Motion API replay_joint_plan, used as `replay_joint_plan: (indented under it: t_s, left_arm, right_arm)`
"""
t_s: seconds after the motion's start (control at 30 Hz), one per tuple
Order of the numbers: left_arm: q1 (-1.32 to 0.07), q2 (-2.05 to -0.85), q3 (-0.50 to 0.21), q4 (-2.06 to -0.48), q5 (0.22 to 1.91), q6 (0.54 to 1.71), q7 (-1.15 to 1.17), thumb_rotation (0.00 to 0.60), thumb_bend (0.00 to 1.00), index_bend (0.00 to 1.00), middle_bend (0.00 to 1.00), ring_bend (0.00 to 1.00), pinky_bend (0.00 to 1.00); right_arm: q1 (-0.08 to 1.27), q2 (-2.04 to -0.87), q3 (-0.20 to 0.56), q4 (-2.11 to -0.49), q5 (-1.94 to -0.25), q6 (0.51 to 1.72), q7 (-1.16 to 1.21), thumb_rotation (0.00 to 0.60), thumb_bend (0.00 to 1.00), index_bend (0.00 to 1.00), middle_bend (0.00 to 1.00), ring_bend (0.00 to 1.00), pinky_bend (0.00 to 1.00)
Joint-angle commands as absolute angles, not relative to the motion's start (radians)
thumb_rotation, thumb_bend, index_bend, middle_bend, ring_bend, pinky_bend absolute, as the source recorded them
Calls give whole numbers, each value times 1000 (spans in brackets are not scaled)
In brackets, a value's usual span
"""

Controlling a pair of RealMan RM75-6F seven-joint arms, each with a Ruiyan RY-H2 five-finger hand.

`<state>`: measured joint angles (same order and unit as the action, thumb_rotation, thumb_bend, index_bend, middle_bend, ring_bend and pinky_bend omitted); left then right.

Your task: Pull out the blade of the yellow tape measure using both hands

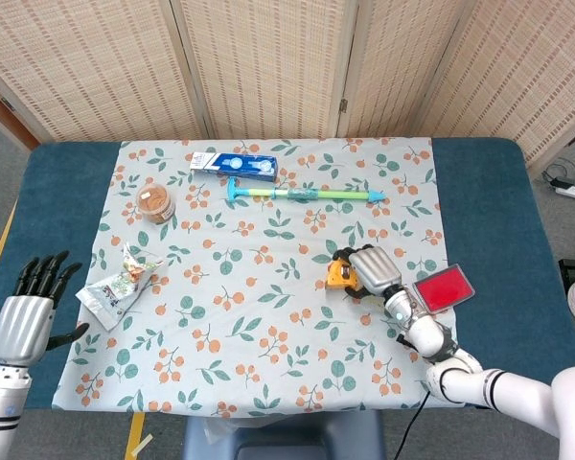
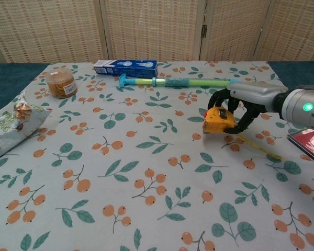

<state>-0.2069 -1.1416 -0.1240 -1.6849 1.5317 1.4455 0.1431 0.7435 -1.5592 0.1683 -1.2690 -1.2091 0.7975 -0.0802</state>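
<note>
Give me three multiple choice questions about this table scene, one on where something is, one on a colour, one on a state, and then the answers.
1. Where does the jar of rubber bands stand?
A. beside the red case
B. toward the far left of the cloth, near the blue box
C. under the right hand

2. What colour is the flat case near the right arm?
A. red
B. green
C. white

3. What is the right hand doing?
A. hanging open off the table
B. gripping the yellow tape measure
C. holding the snack bag

Answers: 1 B, the jar sits left of the box in both views. 2 A, its top shows red. 3 B, its fingers curl around the measure, a thin strip trailing from it on the cloth.
</note>
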Motion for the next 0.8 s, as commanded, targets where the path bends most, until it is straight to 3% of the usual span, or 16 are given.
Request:
replay_joint_plan:
  t_s: [0.03, 0.23, 0.5, 0.8]
  left_arm:
    - [-285, -1184, -171, -1693, 1536, 1378, 104, 600, 175, 193, 99, 97, 0]
    - [-411, -1250, -241, -1709, 1489, 1268, 57, 600, 175, 171, 99, 98, 0]
    - [-540, -1323, -296, -1729, 1432, 1173, 116, 600, 175, 156, 100, 98, 0]
    - [-635, -1410, -325, -1744, 1378, 1138, 190, 600, 200, 123, 100, 110, 16]
  right_arm:
    - [715, -1523, 199, -1333, -1223, 837, 23, 600, 486, 507, 477, 422, 288]
    - [717, -1503, 241, -1420, -1189, 820, 121, 600, 487, 510, 478, 425, 288]
    - [735, -1577, 301, -1446, -1180, 860, 222, 600, 487, 510, 478, 425, 287]
    - [761, -1738, 326, -1329, -1260, 944, 380, 600, 487, 514, 479, 425, 287]
